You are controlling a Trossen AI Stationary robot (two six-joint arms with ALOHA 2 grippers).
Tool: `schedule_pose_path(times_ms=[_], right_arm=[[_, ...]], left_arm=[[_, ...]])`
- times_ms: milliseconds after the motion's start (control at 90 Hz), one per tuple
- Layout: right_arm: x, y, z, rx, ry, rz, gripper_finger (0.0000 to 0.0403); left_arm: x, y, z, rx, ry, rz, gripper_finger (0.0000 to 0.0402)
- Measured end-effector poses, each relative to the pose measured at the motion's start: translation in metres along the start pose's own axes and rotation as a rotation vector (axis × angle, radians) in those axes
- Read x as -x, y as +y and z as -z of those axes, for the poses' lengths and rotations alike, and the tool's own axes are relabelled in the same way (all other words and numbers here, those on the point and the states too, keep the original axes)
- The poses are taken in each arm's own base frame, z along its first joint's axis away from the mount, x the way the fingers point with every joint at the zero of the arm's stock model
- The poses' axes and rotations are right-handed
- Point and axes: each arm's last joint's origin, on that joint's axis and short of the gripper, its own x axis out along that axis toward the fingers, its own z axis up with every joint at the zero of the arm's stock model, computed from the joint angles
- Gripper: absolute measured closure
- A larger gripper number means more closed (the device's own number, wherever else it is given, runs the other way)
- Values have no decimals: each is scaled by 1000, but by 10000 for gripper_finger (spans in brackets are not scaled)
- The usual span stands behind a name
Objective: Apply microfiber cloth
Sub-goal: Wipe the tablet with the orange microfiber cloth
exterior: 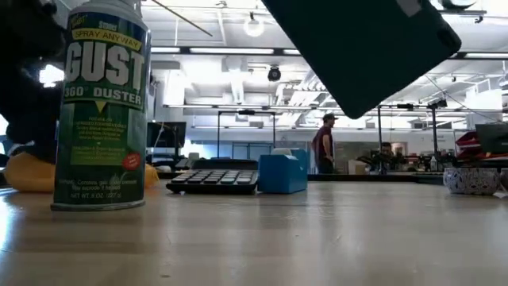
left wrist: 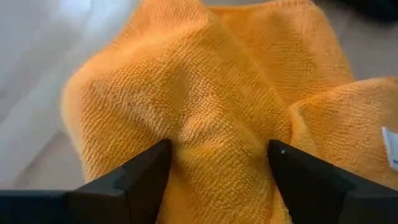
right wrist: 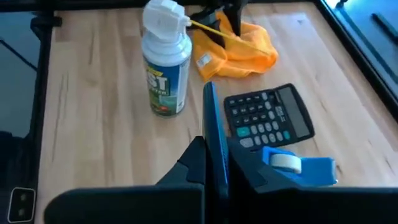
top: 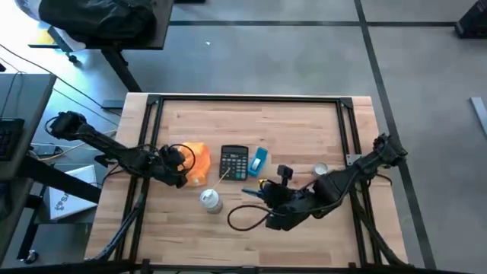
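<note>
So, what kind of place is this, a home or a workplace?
Most likely a workplace, a large lab or open office. The low view shows a high ceiling with exposed ducts, desks and a person standing far behind the wooden table, which has a metal frame.

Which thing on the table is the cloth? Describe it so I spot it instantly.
On the wooden table, look just left of the black calculator, at the left tool. The cloth is a crumpled bright orange heap, the only soft thing among hard ones like the spray can.
</note>
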Motion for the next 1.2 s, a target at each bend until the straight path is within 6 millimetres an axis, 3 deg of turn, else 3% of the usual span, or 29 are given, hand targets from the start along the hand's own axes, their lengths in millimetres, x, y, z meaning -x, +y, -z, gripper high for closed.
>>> schedule_pose_path(times_ms=[156, 356, 411, 556, 678, 811, 989, 1200], right_arm=[[3, 7, -5, 52, -79, -9, 402], [14, 11, -10, 97, -168, 4, 402], [17, 11, -12, 105, -196, 19, 402], [20, 13, -19, 149, -287, 89, 402], [26, 4, -33, 150, -336, 172, 402], [33, -17, -55, 95, -382, 250, 402], [31, -46, -78, 17, -404, 306, 402], [15, -82, -93, -73, -412, 391, 402]], left_arm=[[-7, 4, 11, 6, 10, 25, 208], [-8, 3, 13, -17, 18, 60, 359], [-8, 1, 11, -20, -2, 87, 383], [0, -7, -2, -67, -8, 156, 376], [19, -18, -31, -128, -94, 185, 390], [47, -20, -62, -216, -181, 122, 395], [89, -8, -96, -258, -288, -5, 397], [134, -11, -136, -252, -573, 81, 398]])
